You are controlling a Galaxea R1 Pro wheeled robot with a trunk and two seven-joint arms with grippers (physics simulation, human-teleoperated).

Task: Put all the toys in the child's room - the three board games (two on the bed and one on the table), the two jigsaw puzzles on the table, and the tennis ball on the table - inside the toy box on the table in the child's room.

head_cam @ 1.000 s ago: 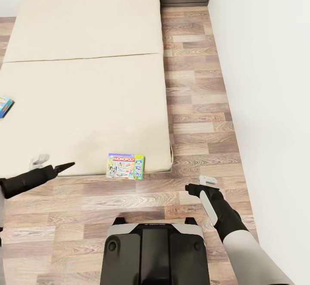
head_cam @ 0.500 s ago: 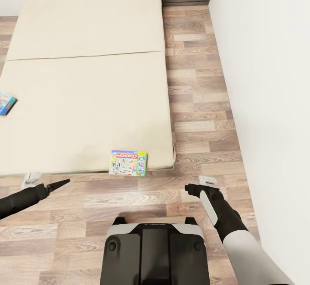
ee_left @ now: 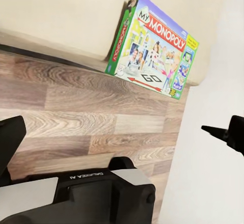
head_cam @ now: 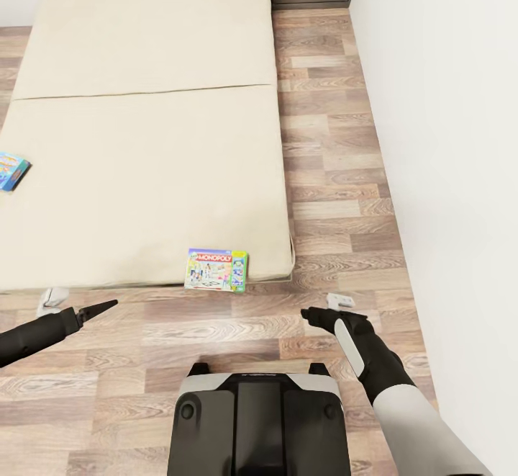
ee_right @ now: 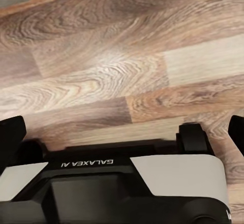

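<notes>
Head view: "MONOPOLY" box [head_cam: 216, 269] at beige bed [head_cam: 144, 166] near edge, blue game box [head_cam: 12, 171] far left, left gripper [head_cam: 97, 309] and right gripper [head_cam: 316, 313] over plank floor [head_cam: 331, 173] (jaw states indeterminable); left wrist view: "MY MONOPOLY", "GO"; right wrist view: base [ee_right: 122, 188] lettered "GALAXEA".

A Monopoly board game [head_cam: 216, 269] lies at the bed's [head_cam: 144, 145] near edge, a blue one [head_cam: 12, 171] far left.

wood plank floor [head_cam: 338, 173], white wall [head_cam: 446, 137]
</notes>
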